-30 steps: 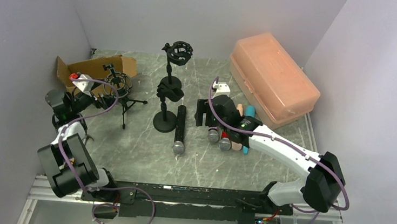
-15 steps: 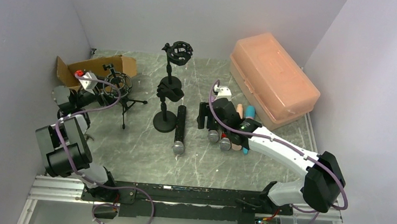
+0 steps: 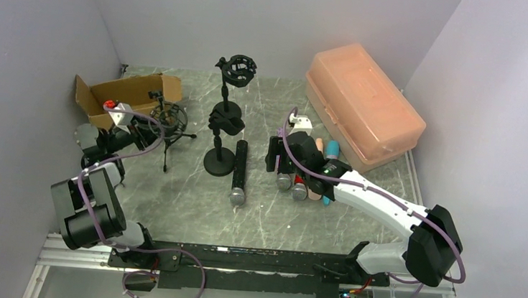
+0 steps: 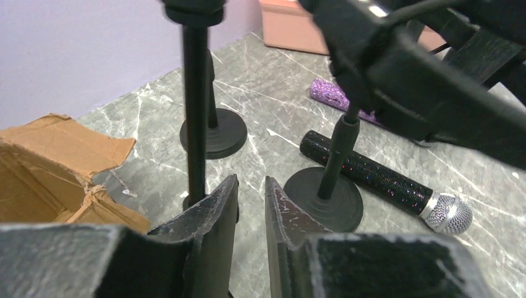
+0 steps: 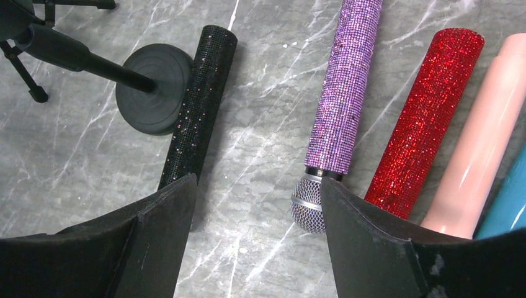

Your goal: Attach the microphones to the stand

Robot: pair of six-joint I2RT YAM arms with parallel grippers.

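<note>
The microphones lie on the table. The black one (image 3: 239,172) rests next to a round-base stand (image 3: 218,163). In the right wrist view the purple one (image 5: 341,87) lies beside the red (image 5: 428,118), peach (image 5: 487,136) and light blue (image 5: 505,205) ones. My right gripper (image 5: 257,186) hovers open over bare table, the purple one's mesh head by its right finger. My left gripper (image 4: 251,186) is at the tripod stand (image 3: 166,119). Its jaws stand a narrow gap apart with nothing between them, and the tripod pole (image 4: 195,124) is just beyond the left finger.
A second round-base stand with a shock mount (image 3: 236,71) rises at the back centre. An open cardboard box (image 3: 126,86) sits at the back left and an orange plastic case (image 3: 362,107) at the back right. Walls close in on three sides.
My left arm has swung right towards the tripod stand and its jaws have narrowed from wide open. The right gripper has crept slightly nearer over the microphones.
</note>
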